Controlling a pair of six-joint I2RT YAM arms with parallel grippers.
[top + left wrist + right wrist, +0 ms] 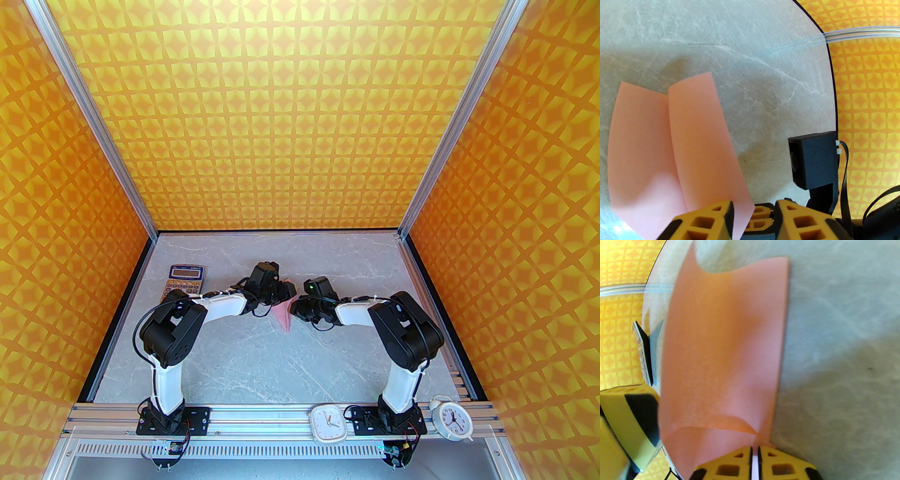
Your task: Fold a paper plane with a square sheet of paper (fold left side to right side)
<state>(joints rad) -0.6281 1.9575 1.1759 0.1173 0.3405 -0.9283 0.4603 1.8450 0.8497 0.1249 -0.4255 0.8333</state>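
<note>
The right gripper (pixel 754 449) pinches the square sheet of paper (pixel 721 345), curled up off the middle of the table (pixel 262 365); the left gripper (pixel 754 206) sits half open beside it; a crooked pull could make a wonky fold.

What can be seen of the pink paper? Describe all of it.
The paper is thin, plain pale pink and half folded: one flap is lifted off the grey table along a soft crease. The right gripper pinches one edge; a corner lies between the open fingers of the left gripper.
</note>
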